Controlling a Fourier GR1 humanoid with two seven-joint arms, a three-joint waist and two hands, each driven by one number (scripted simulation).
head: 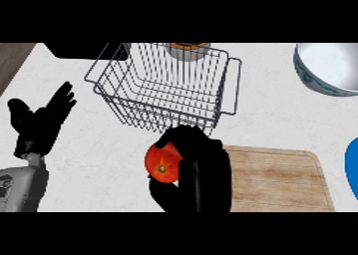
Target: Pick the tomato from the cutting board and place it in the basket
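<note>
From the head view I see my right hand (200, 172) low in the middle of the picture, fingers and thumb curled round the tomato (163, 163). The tomato is red, with its stem scar facing the camera, and it sits at the nine o'clock side of the hand, partly covered by the black fingers above and below it. It is at the nine o'clock edge of the cutting board (277, 177), over the white counter (107, 159) rather than over the wood; I cannot tell whether it is lifted clear of the surface.

The cutting board is pale wood with rounded corners and lies at about four o'clock from the picture's centre, its left end hidden by my hand.

The wire basket (167, 84) stands at twelve o'clock from the tomato, near it but apart. Something orange and white (189, 50) shows behind the basket's far wall; I cannot make out what it is.

My left hand (40, 124) shows at nine o'clock near the picture's edge, resting with fingers straight and spread, pointing up, holding nothing.

A white bowl with a blue pattern (330, 67) sits at two o'clock, and a blue object (357, 172) is cut off at the three o'clock edge.
</note>
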